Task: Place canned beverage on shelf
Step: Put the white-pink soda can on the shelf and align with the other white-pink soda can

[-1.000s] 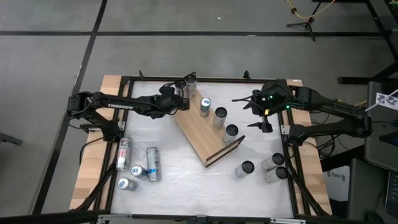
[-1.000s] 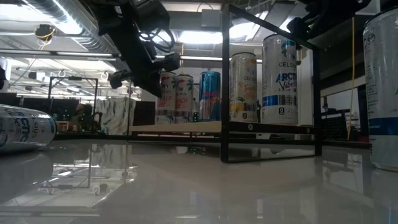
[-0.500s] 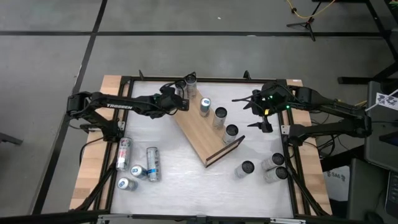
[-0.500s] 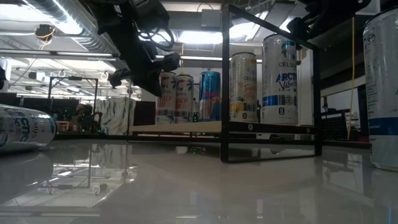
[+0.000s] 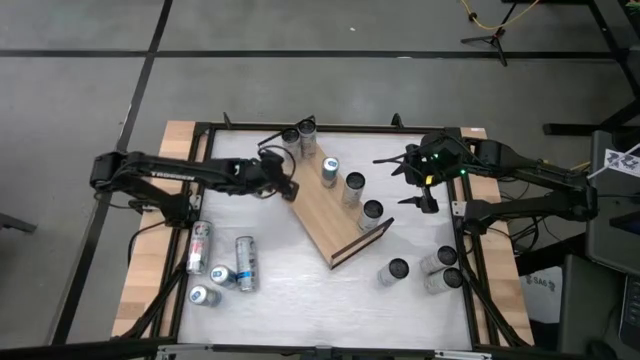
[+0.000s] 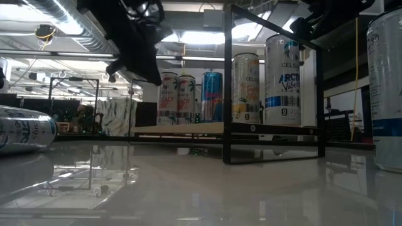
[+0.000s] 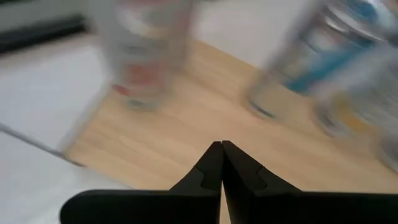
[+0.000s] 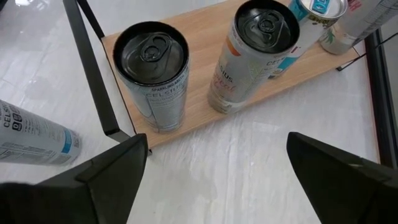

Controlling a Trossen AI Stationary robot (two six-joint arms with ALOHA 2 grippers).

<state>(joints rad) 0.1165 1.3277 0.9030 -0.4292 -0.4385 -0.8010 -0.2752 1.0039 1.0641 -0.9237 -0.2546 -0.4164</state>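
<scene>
Wooden shelf (image 5: 330,212) lies diagonally at the table's middle, with five cans standing on it. Left gripper (image 5: 290,186), fingers clenched on nothing, hovers at its far-left end. Right gripper (image 5: 400,180) waits spread wide at far right.

high: straight down | low: tabletop level | both see shelf (image 5: 330,212)

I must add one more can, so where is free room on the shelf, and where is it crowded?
The shelf is bare along its side facing the left arm, beside the left fingers. The side facing the right arm is crowded with five upright cans. The tabletop below also holds cans.
</scene>
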